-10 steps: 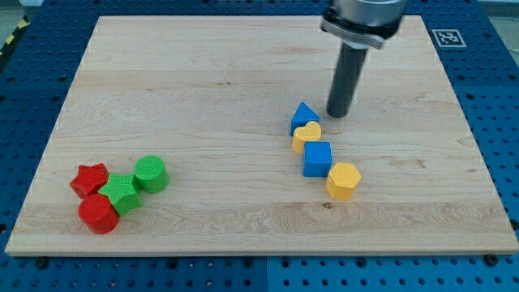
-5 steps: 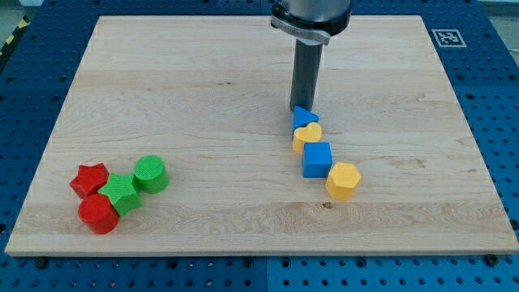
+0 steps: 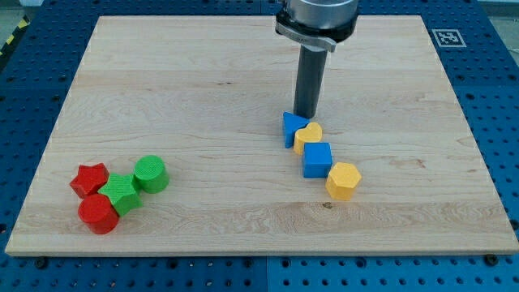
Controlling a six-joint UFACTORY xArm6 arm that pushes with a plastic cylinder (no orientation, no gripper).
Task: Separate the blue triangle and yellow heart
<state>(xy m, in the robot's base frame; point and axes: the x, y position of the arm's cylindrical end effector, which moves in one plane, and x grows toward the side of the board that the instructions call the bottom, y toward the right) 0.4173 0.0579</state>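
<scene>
Rod and tip: my tip [image 3: 305,118] rests on the wooden board [image 3: 203,97], just above and touching the upper edge of the blue triangle [image 3: 291,127]. There are no jaws to open or close; the rod holds nothing and only presses against the block.

Task items: the blue triangle lies right of board centre. The yellow heart [image 3: 307,136] sits at its 4 o'clock, in contact with it. The two are not apart.

Adjacent blocks: a blue cube [image 3: 317,159] lies at 5 o'clock of the heart, touching it. A yellow hexagon [image 3: 343,180] lies at 4 o'clock of the cube, touching it. The four form a diagonal chain.

Other group, well apart toward the view's lower left: red star [image 3: 89,178], green star [image 3: 121,193], green cylinder [image 3: 151,173] and red cylinder [image 3: 98,213], bunched together.

Markings: a black-and-white square tag [image 3: 448,37] lies at the board's upper right corner. It bears a pattern only; no legible writing or brand is visible anywhere.
</scene>
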